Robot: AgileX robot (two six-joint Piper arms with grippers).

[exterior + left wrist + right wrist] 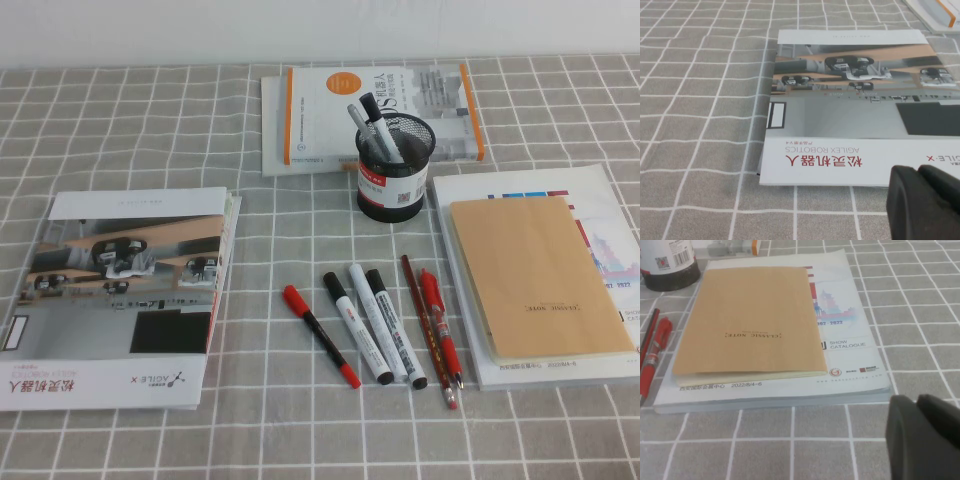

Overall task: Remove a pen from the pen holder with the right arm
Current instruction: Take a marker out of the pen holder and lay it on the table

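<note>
A black mesh pen holder (391, 185) with a red-and-white label stands in the middle of the table, with a few markers (374, 123) sticking out of it. Its base (667, 264) also shows in the right wrist view. Neither arm appears in the high view. My right gripper (916, 403) hovers shut and empty over the checked cloth, near the front corner of the catalogue (845, 335), well short of the holder. My left gripper (918, 172) is shut and empty at the near edge of the AgileX brochure (850, 125).
Several pens lie in a row in front of the holder: a red-capped marker (321, 336), three white markers (368, 322), a pencil (428, 330) and a red pen (441, 328). A tan notebook (535, 275) lies on the catalogue at right. A book (330, 115) lies behind the holder.
</note>
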